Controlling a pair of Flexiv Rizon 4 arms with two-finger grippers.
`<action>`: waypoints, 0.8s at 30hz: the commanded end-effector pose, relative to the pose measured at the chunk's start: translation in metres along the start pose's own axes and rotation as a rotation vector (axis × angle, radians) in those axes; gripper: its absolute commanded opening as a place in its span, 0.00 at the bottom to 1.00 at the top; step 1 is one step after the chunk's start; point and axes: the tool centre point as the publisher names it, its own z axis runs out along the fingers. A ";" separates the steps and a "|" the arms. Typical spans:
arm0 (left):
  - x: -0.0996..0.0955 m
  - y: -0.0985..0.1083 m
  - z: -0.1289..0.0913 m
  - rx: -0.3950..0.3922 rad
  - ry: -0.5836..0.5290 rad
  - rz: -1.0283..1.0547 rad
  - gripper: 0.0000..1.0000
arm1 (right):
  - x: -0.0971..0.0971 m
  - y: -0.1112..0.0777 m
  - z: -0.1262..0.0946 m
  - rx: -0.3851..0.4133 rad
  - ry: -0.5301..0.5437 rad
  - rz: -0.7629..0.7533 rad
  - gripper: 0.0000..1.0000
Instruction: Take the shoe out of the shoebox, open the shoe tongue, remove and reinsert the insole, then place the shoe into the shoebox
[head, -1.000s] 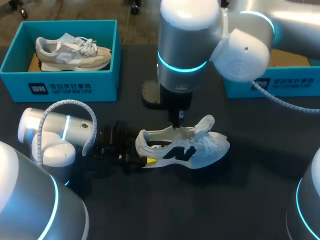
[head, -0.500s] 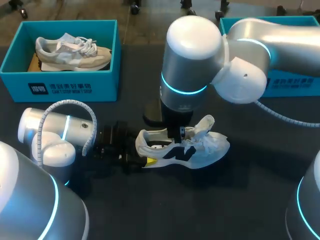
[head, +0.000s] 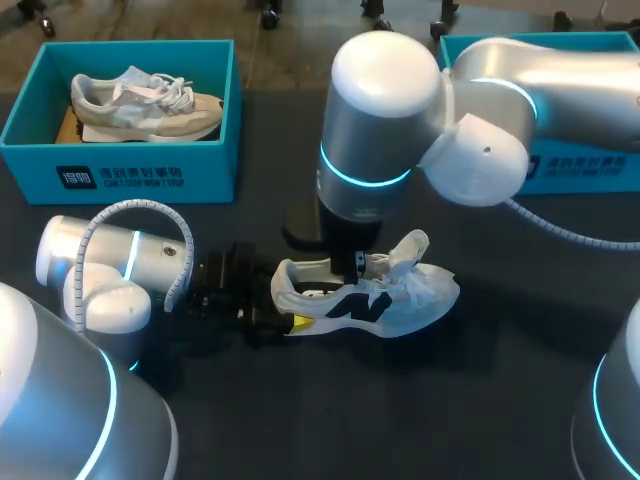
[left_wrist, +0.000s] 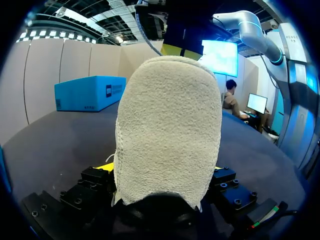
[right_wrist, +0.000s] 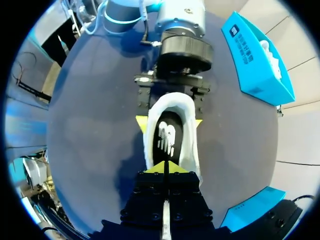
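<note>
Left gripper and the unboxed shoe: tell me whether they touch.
Touching. Right wrist view: left gripper clamps the shoe by its heel, a yellow tip each side.

- A dark, matte table (head: 500, 400) fills the head view from 3 o'clock through 6 to 9 o'clock.
- Its far edge runs across near 12 o'clock.
- Soft shadows lie on it around the centre and toward 4 o'clock.
- From the right wrist, the tabletop reads as an even, deep blue-grey.
- From the left wrist, it stretches flat ahead with a dull sheen.
</note>
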 end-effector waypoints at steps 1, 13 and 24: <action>-0.001 0.002 0.003 -0.004 0.002 -0.001 0.00 | -0.012 0.009 0.032 -0.002 0.031 0.008 0.00; -0.001 0.002 0.003 -0.004 0.002 -0.001 0.00 | -0.014 -0.001 0.053 0.016 0.109 0.016 0.00; -0.001 0.002 0.003 -0.004 0.002 -0.001 0.00 | 0.010 -0.018 0.056 0.030 0.114 0.099 0.00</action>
